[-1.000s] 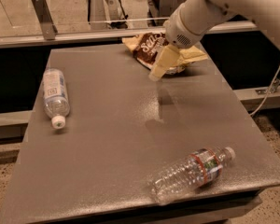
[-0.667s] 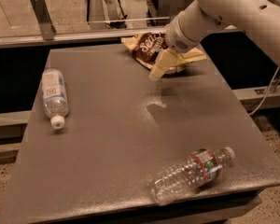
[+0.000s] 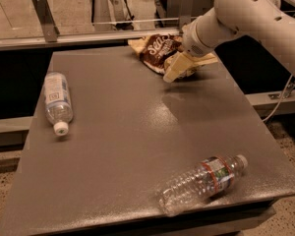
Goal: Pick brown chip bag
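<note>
Gripper (image 3: 171, 75) at brown chip bag (image 3: 155, 50) | open/closed: cannot tell | left bottle (image 3: 56, 100), front bottle (image 3: 204, 181): well apart

I log table (image 3: 137, 132): grey top, level | bag (image 3: 156, 50) lying at far edge | left bottle (image 3: 57, 101) on its side near left edge, cap toward front | right bottle (image 3: 204, 183) on its side by front edge | gripper (image 3: 179, 67) at the bag's front side.
</note>
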{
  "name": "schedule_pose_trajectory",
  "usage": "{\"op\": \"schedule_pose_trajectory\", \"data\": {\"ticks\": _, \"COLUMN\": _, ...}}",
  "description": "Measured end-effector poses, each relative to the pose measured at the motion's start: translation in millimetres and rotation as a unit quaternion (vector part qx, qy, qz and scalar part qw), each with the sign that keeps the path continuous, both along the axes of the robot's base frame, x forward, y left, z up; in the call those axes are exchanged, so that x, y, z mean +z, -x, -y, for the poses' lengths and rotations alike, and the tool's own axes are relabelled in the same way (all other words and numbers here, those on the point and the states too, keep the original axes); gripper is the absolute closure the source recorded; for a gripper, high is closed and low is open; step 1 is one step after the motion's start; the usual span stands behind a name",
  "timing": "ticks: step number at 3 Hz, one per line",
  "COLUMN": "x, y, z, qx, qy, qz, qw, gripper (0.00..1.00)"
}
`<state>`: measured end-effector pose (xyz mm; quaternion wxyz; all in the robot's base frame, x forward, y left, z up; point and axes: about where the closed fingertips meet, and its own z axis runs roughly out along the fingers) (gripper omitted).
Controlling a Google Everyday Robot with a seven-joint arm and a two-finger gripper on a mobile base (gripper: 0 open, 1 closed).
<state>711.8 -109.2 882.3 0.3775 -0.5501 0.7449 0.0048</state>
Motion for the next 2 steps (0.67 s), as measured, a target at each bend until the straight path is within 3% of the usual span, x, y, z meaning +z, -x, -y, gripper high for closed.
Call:
{"op": "schedule_pose_trajectory", "data": {"ticks": 1, "x": -7.4, "y": -7.7, "z": 11.0, "qx": -0.008, "qy": -0.001, "qz": 0.003, "qw": 1.0, "gripper": 0.0}}
{"op": "schedule_pose_trajectory", "data": {"ticks": 2, "x": -10.1, "y": -12.5, "z": 10.6, "qx": 0.0, "qy": -0.003, "qz": 0.008, "qw": 1.0, "gripper": 0.15}}
